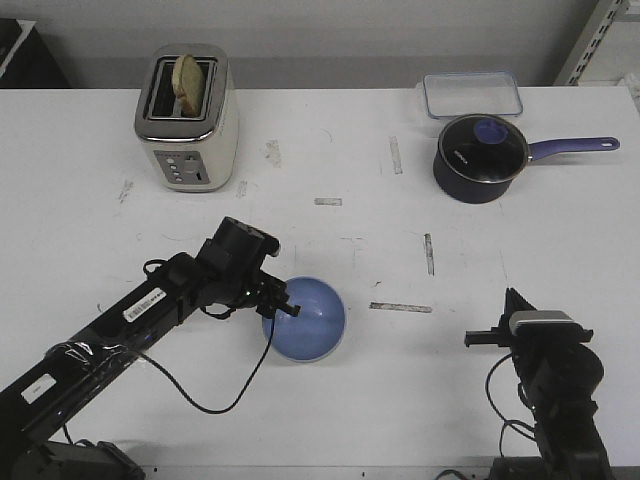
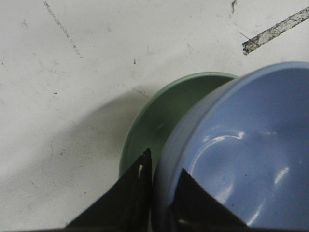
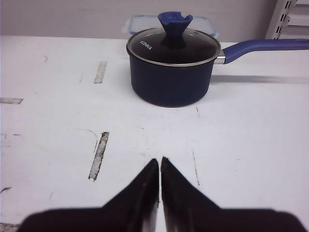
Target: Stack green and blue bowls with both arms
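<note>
Toaster noted at the far left of the table, a slice of bread standing in its slot.

Left arm reaching in from the near left edge, well in front of the toaster. Left gripper pinching the rim of the blue bowl: one finger outside the wall, one inside.

Blue bowl sitting tilted inside the green bowl, in front of the toaster and to its right. Green bowl showing only as a crescent beyond the blue rim in the left wrist view; hidden under the blue bowl in the front view. Green bowl resting on the table.

Strips of worn tape beside the bowls, on the side away from the toaster.

Saucepan with glass lid and long handle far to the toaster's right, a clear lidded container just behind it.

Right arm near the front edge, farthest from the toaster. Right gripper pressed together, tips touching, holding nothing, pointed toward the saucepan.
</note>
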